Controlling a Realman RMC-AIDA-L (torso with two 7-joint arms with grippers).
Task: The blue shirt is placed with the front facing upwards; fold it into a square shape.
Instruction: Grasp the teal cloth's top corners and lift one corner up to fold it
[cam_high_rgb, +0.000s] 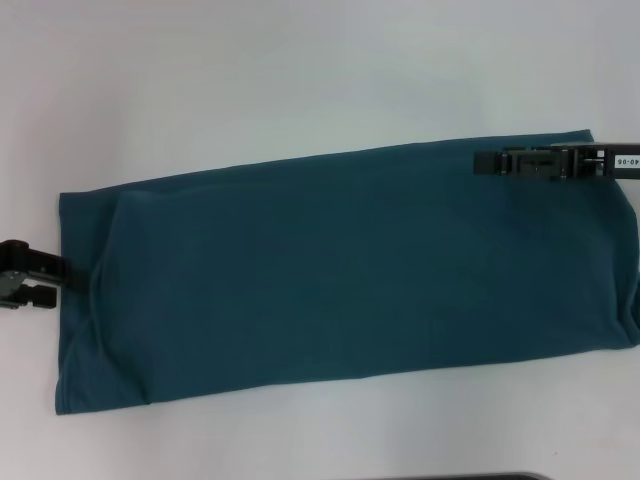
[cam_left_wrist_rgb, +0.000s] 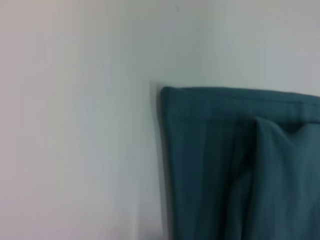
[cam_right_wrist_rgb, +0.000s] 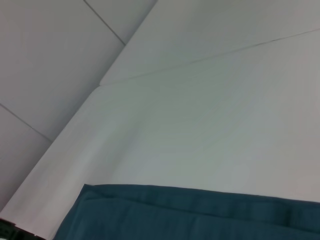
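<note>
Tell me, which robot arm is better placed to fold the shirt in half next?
Probably the left. Its end effector sits right at the blue shirt's short left edge, ready to grab. The right end effector hovers over the cloth near the far edge, not at the end.

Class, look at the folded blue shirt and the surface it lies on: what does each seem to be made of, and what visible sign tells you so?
The blue shirt: probably a soft knit fabric such as cotton, matte; it drapes in gentle wrinkles and shows a stitched hem band. The table: a smooth white top, possibly laminate or a sheet covering, faintly glossy with no visible grain; the material remains uncertain.
</note>
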